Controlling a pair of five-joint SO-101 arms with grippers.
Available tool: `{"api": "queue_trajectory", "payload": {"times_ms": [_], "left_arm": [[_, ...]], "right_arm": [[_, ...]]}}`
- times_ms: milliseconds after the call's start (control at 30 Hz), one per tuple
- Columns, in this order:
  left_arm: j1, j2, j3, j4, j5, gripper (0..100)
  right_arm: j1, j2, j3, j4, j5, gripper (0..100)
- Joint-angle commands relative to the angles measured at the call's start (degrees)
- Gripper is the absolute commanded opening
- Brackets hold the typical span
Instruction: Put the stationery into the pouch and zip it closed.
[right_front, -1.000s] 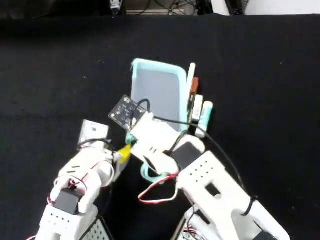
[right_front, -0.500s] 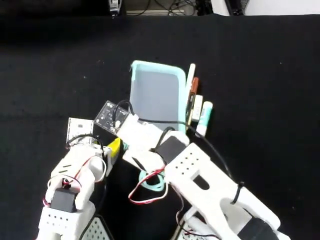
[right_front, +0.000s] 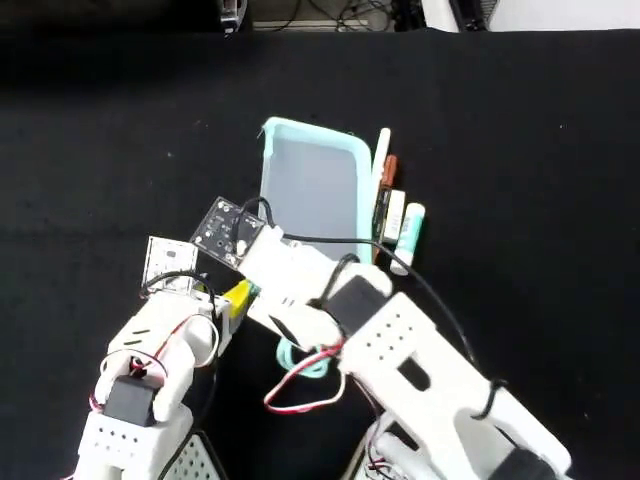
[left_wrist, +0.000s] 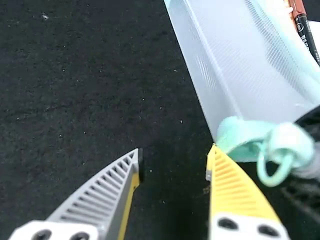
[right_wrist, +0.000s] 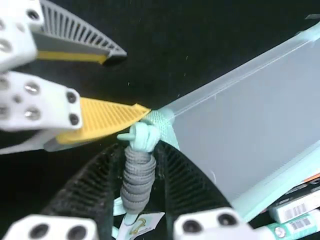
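The pouch (right_front: 312, 190), mint-edged with a clear body, is lying flat a little above the middle of the high view, its long side running up and down the frame. The stationery (right_front: 392, 215), a small bunch of pens and markers, is lying outside it, just beside its right edge. At the pouch's lower-left corner a grey pull cord (right_wrist: 136, 180) with a mint knot is hanging off the end. Your right gripper (right_wrist: 139, 150) is pinching that cord between its black fingers. Your left gripper (left_wrist: 174, 151) is sitting spread wide at the same corner: its yellow finger (left_wrist: 230, 190) is touching the mint corner tab, and its grey finger (left_wrist: 105, 190) is hovering apart over the black table (right_front: 520, 150). Both arms are coming in from the lower edge of the high view.
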Motion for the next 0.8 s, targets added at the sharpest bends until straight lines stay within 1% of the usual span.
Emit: {"api": "queue_trajectory", "payload": {"times_ms": [0,133,233,400,533,667,767], "left_arm": [[0.48,-0.18,-1.8,-0.62,0.53,23],[0.92,-0.18,-1.8,-1.32,0.62,22],[0.48,-0.18,-2.95,-1.05,2.46,22],[0.4,-0.18,-7.78,4.4,2.46,22],[0.4,-0.18,-8.22,4.84,2.29,22],[0.4,-0.18,-8.31,5.27,-0.88,22],[0.84,-0.18,-10.33,8.97,-3.43,22]], "right_arm": [[-1.14,-4.62,-0.48,0.0,0.44,1.2],[-2.29,-7.08,0.13,0.35,0.44,1.2],[-3.96,-6.9,0.31,0.44,0.44,1.2],[-3.96,-5.67,0.48,0.09,0.44,1.2],[-3.87,-5.67,0.48,0.09,0.44,1.2],[-3.87,-5.67,0.48,0.26,0.44,1.2],[-3.78,-5.67,0.48,0.35,0.44,1.2]]}}
